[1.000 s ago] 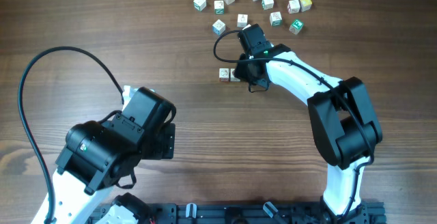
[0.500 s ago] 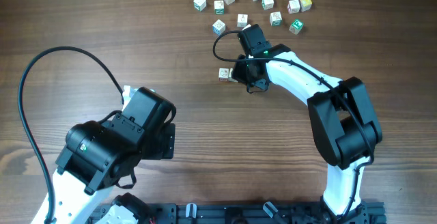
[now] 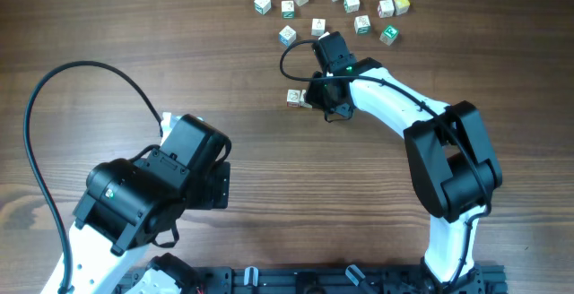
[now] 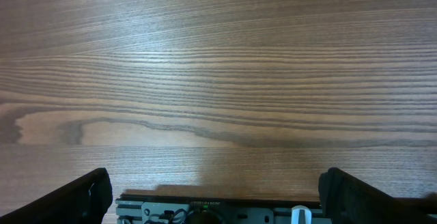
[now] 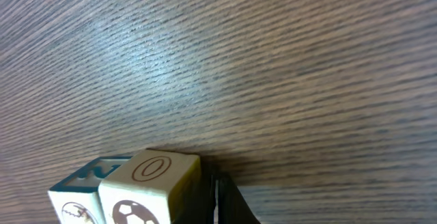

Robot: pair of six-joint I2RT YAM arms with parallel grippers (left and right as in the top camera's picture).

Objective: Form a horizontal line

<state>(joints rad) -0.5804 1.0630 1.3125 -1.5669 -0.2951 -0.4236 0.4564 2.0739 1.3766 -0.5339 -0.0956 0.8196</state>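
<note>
I'm squaring up the row of cubes [image 3: 296, 98], which sits mid-table below the loose cubes [image 3: 336, 7]. My right gripper [image 3: 326, 108] is pinched shut against its right end. Next I judge a gentle sideways push is needed. Compared with a second ago, the gripper has barely moved and still hides one cube. My left gripper [image 4: 215, 183] gapes wide, idle.

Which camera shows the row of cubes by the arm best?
Right wrist: the row of cubes sits close up, face markings legible, though cropped. Overhead shows it tiny, partly hidden by the right gripper. Left wrist shows only table.
</note>
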